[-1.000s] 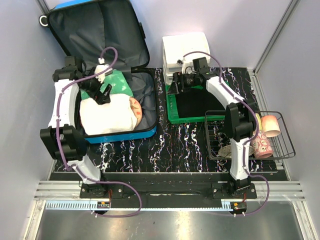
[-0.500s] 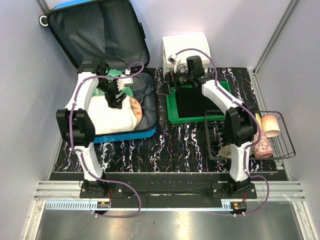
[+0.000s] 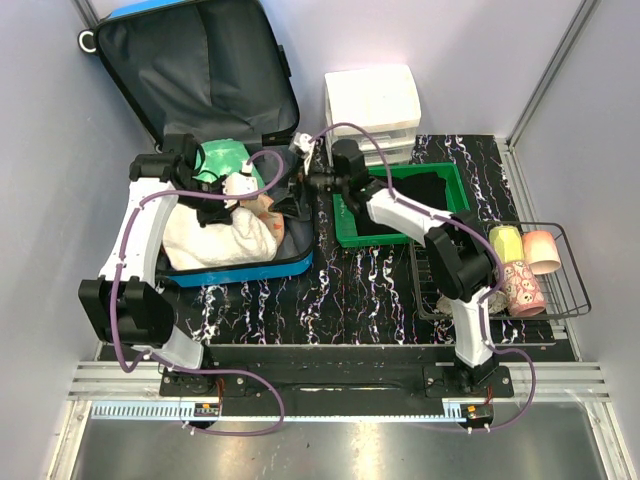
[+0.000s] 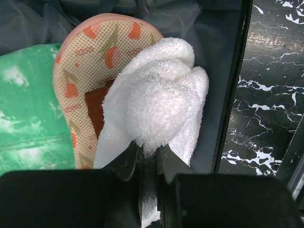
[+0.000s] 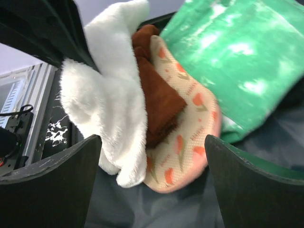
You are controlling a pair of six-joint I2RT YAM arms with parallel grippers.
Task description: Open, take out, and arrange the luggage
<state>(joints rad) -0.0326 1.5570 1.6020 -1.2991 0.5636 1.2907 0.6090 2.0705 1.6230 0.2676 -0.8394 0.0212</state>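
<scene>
R arm swung off the green tray [image 3: 385, 240] to the luggage [image 3: 240, 270], far-left corner, lid up. R gripper [image 5: 152, 137] spread wide. L gripper [image 4: 148, 151] pinches white towel [image 4: 156, 90]. I'd say unpacking's underway.

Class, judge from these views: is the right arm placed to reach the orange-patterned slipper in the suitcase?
Probably yes: the right end effector hangs open over the slipper, though a white towel and brown cloth cover part of it.

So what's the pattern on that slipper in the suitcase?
Slipper: cream with orange flowers and green leaves; left wrist view shows it best.
</scene>
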